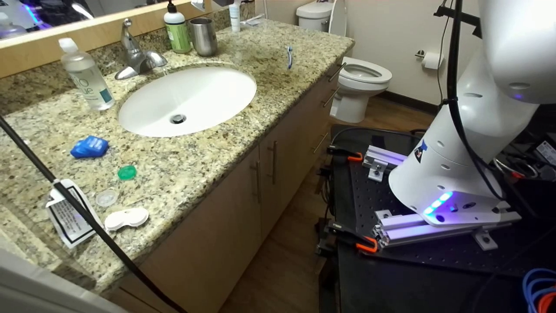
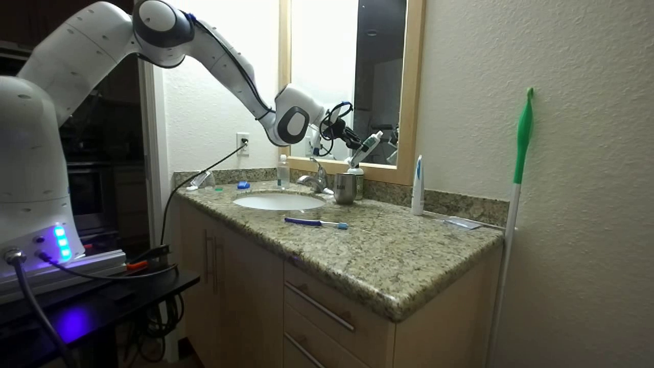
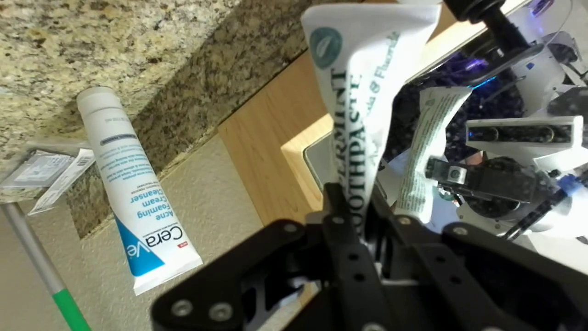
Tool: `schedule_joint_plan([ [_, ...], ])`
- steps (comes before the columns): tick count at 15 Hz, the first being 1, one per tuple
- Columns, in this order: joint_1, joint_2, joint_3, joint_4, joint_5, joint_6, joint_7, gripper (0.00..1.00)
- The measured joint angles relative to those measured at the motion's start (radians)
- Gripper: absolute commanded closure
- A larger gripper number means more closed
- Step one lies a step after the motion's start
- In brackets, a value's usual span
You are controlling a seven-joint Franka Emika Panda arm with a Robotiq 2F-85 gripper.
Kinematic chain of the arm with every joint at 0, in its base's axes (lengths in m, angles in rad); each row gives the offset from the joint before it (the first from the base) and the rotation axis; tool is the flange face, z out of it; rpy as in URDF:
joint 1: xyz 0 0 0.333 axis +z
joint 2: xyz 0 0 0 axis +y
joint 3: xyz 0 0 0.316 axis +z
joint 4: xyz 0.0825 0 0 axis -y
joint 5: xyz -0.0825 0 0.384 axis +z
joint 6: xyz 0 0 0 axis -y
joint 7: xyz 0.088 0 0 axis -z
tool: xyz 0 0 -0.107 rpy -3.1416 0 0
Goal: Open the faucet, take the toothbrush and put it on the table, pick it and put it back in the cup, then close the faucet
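I see the pincer [image 3: 356, 200] clasping a toothpaste tube [image 3: 358, 101] higher than the cup [image 2: 345, 190], perhaps to serve the toothbrush [image 2: 317, 223], which lies flat on the bench [image 2: 368, 255], frontward of the cup, probably for easy reach.

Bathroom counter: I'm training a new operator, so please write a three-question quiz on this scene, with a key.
1. Fill in: in the wrist view, the jaws are closed on a ____.
2. Which of these stands nearest the cup?
A: the green lid
B: the pump bottle
C: the lens case
3. True or false: the toothbrush lies on the counter, outside the cup.

Key:
1. toothpaste tube
2. B
3. True
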Motion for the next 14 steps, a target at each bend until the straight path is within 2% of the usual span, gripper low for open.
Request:
schedule_joint_plan([
  [2, -0.011, 0.001, 0.014, -0.018, -0.034, 0.005, 0.000, 0.96],
  [3, -0.020, 0.002, 0.024, -0.023, -0.057, 0.004, 0.000, 0.86],
  [6, -0.047, 0.003, 0.050, -0.014, -0.095, 0.004, 0.000, 0.86],
  [7, -0.050, 0.003, 0.052, -0.012, -0.097, 0.004, 0.000, 0.96],
  [9, -0.050, 0.003, 0.052, -0.011, -0.097, 0.003, 0.000, 0.96],
  [12, -0.047, 0.016, 0.061, -0.013, -0.001, 0.003, -0.088, 0.96],
  [13, -0.046, 0.023, 0.062, -0.012, 0.001, 0.003, -0.096, 0.86],
  [14, -0.046, 0.029, 0.062, -0.012, 0.000, 0.003, -0.094, 0.86],
])
